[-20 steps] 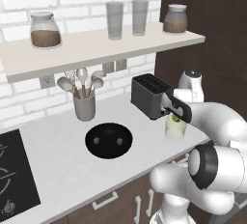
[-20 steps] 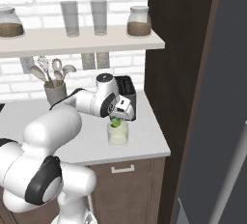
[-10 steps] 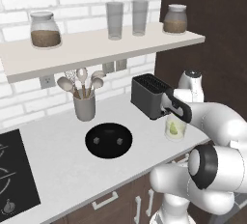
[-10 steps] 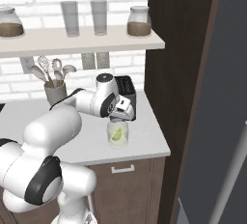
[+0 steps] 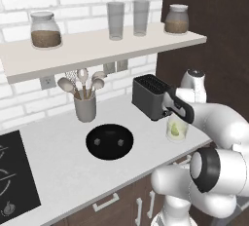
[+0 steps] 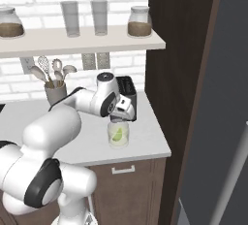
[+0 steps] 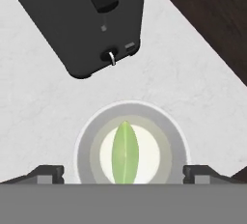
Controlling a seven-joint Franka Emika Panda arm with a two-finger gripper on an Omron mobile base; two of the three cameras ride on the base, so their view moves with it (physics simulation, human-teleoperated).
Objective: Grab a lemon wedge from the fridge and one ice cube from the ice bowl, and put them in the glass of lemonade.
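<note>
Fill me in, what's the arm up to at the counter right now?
The gripper hangs open right above the glass of lemonade, which stands on the counter in front of the toaster. The lemon wedge already sits in the glass. Both ice cubes lie in the black ice bowl, so that half of the job is not yet done.

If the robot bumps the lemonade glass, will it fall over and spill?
Probably not easily: the glass of lemonade looks short and wide. It is clear glass, so likely slippery and breakable. The lemon wedge already sits inside, so a hard shove from the open claw might slosh the drink.
</note>
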